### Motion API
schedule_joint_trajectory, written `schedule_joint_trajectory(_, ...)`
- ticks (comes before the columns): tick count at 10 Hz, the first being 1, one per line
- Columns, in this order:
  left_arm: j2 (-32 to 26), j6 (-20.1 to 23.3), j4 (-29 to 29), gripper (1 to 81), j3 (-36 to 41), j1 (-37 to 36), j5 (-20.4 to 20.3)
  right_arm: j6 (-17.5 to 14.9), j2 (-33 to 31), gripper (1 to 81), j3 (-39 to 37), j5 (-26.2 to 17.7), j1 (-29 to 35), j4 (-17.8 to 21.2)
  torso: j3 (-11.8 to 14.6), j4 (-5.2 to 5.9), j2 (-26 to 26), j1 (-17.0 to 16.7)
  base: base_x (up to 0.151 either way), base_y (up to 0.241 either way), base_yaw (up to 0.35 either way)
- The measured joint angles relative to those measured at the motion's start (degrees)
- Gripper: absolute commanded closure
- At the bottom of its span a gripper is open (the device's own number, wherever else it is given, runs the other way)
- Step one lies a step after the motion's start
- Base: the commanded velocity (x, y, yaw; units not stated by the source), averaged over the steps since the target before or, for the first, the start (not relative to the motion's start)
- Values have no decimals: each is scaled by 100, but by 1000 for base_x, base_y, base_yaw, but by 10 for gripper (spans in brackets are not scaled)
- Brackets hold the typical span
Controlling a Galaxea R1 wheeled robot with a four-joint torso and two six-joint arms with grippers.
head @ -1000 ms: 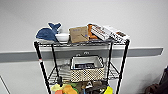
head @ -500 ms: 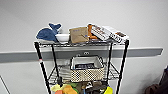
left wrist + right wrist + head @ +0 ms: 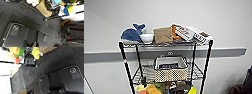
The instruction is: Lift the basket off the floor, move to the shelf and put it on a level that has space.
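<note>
Taking the rack (image 3: 166, 65) as the landmark, the nearest things are those heaped on its lower tier: yellow, green and orange clutter (image 3: 149, 88) showing at the front, just below the basket. The basket (image 3: 171, 68) itself sits on the rack's middle tier (image 3: 144, 72), a black wire grid; it stands upright toward the right half of that tier, its beige woven side facing the camera and its white lining visible around the rim, with something dark lying inside. Bare grid remains to the basket's left. Above it, on the rack's top tier, a blue whale toy (image 3: 132, 33) lies at the left end, a white bowl (image 3: 146, 38) rests just beside it, a brown card packet (image 3: 163, 35) leans in the middle, and flat printed boxes (image 3: 192, 33) are stacked tilted toward the right end. Behind the rack runs a pale wall with a grey rail (image 3: 226, 52) across it. The wrist views look down on the dark grey carpet (image 3: 25, 15) by the rack's foot, where a cardboard box (image 3: 43, 8) sits on the bottom tier. Whether either claw is spread or pressed together cannot be told from these views.
</note>
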Motion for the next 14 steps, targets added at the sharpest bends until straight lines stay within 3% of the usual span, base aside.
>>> schedule_joint_trajectory(8,1993,63,564,10,-2447,658,-151,-34,1810,10,-2484,301,-822,-925,5,0,-4,-6,0,0,0)
schedule_joint_trajectory(14,3267,95,684,10,-4490,844,-151,-41,3346,10,-5083,336,-1189,-1323,11,0,-9,-9,0,0,0)
